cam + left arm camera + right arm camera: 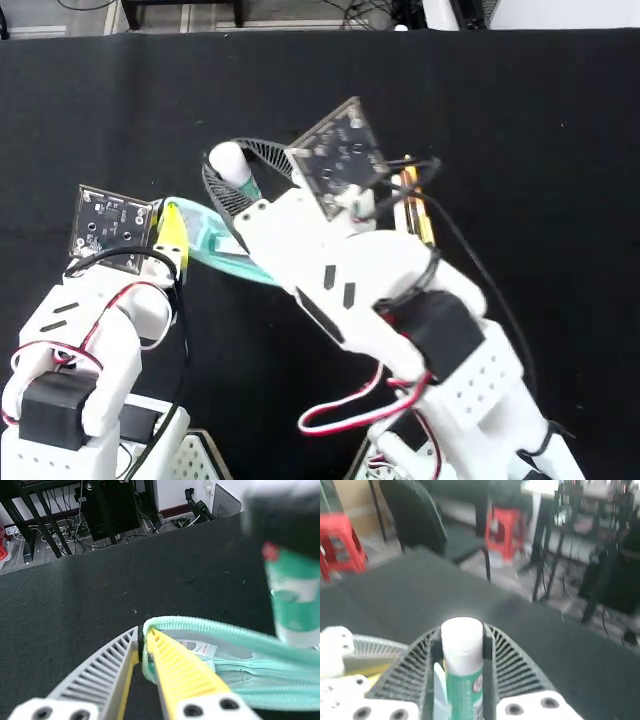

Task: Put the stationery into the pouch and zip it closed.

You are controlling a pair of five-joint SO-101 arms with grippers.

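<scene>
I work in what looks like a lab or office workroom. My black-clothed worktop point(560, 120) stands among red stools point(340, 542), a black chair point(422, 522), metal-framed desks point(560, 545) and tangled floor cables point(50, 510).

Beneath me lies the desk point(540, 120), covered in black cloth. From my left wrist, past the desk's far edge, I see a pale floor point(170, 517) with a tangle of cables point(55, 530) and a black box point(112, 502) standing beside them. From my right wrist I see a red stool point(342, 540), a second red stool point(502, 527), and a black chair point(427, 522) between them.
</scene>
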